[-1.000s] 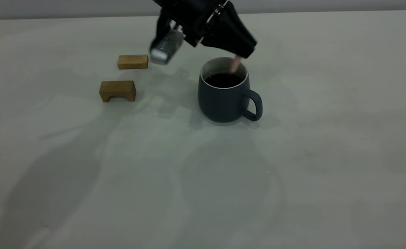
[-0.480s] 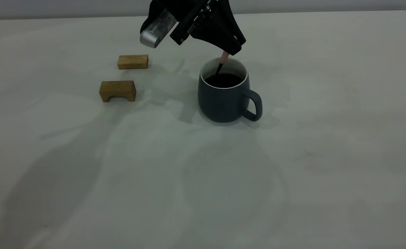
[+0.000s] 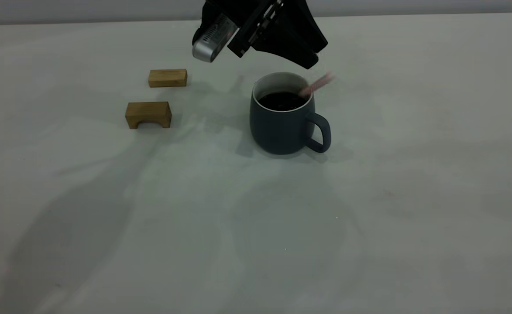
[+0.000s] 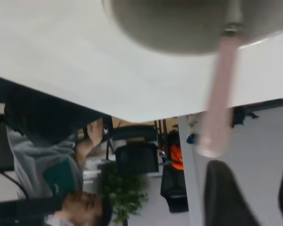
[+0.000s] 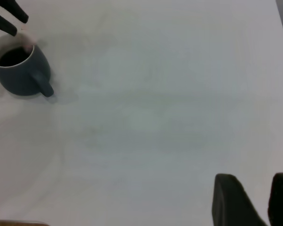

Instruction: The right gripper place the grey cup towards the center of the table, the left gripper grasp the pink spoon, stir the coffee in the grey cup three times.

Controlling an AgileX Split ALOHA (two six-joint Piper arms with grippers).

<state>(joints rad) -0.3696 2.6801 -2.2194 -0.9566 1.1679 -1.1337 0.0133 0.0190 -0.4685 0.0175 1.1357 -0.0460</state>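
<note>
Exterior view is dimly, evenly lit w/ a cool grey cast. Broad soft shadows are thrown across the table (image 3: pixel 413 196) toward the camera, so light is taken to come from above and behind. The pink spoon (image 3: pixel 317 85) is smeared by motion blur; in the left wrist view it (image 4: pixel 219 94) is rendered soft, as is the background. No glare is seen.

Grey cup (image 5: pixel 20 70) on table (image 5: pixel 155 117)

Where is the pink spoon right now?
In the exterior view the pink spoon leans in the grey cup near table centre, handle over the right rim, below the left tool.
</note>
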